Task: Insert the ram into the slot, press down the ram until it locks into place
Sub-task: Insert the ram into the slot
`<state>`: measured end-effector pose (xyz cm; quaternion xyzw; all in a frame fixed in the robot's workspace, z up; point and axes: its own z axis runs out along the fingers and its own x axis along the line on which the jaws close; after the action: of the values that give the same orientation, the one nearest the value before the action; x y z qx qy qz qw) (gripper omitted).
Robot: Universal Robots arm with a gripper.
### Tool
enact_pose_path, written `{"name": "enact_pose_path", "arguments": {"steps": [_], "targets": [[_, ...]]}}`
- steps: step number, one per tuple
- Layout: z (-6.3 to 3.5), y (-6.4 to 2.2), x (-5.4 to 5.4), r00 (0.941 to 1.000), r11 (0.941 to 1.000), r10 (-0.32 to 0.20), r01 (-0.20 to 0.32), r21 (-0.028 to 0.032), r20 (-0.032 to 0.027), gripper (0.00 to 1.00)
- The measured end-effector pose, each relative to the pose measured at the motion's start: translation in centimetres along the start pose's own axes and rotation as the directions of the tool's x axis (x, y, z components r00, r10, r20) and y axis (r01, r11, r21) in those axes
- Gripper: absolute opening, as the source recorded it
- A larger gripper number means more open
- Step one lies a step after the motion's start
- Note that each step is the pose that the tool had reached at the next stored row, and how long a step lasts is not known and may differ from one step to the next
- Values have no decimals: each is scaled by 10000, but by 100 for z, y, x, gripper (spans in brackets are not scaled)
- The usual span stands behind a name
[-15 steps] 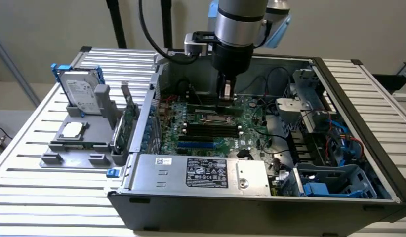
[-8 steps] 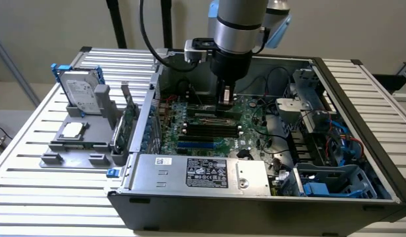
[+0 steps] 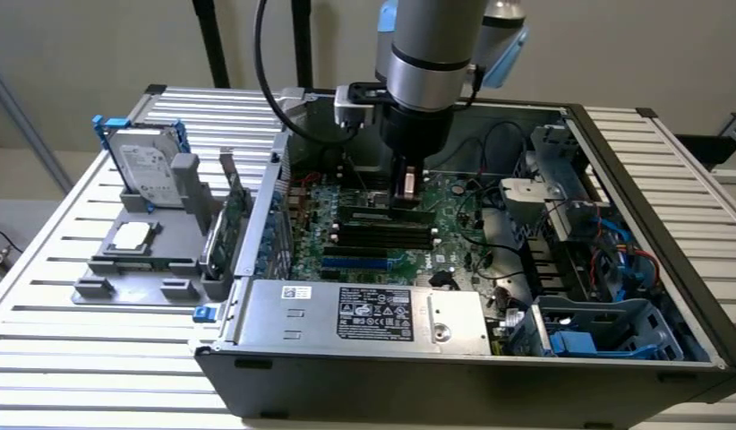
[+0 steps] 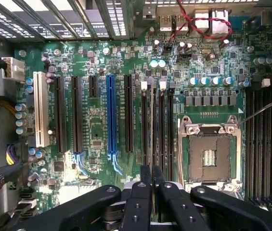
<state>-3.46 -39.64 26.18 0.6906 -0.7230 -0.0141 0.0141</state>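
The ram (image 3: pixel 378 214) stands on its long edge along the farthest of the parallel black memory slots, a thin green strip lying lengthwise on the slot (image 4: pixel 153 125). Whether its end clips have caught cannot be told. The gripper (image 3: pixel 406 204) reaches straight down onto the ram's upper edge, toward the end at the exterior view's right. In the wrist view the gripper (image 4: pixel 151 169) has its black fingers (image 4: pixel 140 192) clenched to a hairline gap in line with that slot, pinching the ram between them. Just beside it run the other black slots, two with white end clips, and past them the long blue slot (image 4: pixel 110 115) and a white one (image 4: pixel 41 108). On the other side sits the square metal processor socket (image 4: pixel 209 154). All of this belongs to the green motherboard (image 3: pixel 457 242), set in an open computer case (image 3: pixel 464 376). The case rests on a slatted metal table (image 3: pixel 81 358), with a labelled metal box (image 3: pixel 368 313) at its near edge. Outside the case, at the exterior view's left, a hard drive (image 3: pixel 145 166) stands upright in a grey holder.
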Motion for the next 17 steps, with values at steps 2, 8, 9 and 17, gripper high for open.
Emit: {"name": "enact_pose_path", "arguments": {"steps": [2, 8, 9, 17], "targets": [[36, -2, 0, 10000, 10000, -17, 17, 0, -1, 13], [78, -4, 0, 10000, 10000, -28, 28, -5, -3, 13], [78, -4, 0, 10000, 10000, -28, 28, -4, -3, 13], [98, -12, -1, 10000, 10000, -41, 41, -4, -3, 13]]}}
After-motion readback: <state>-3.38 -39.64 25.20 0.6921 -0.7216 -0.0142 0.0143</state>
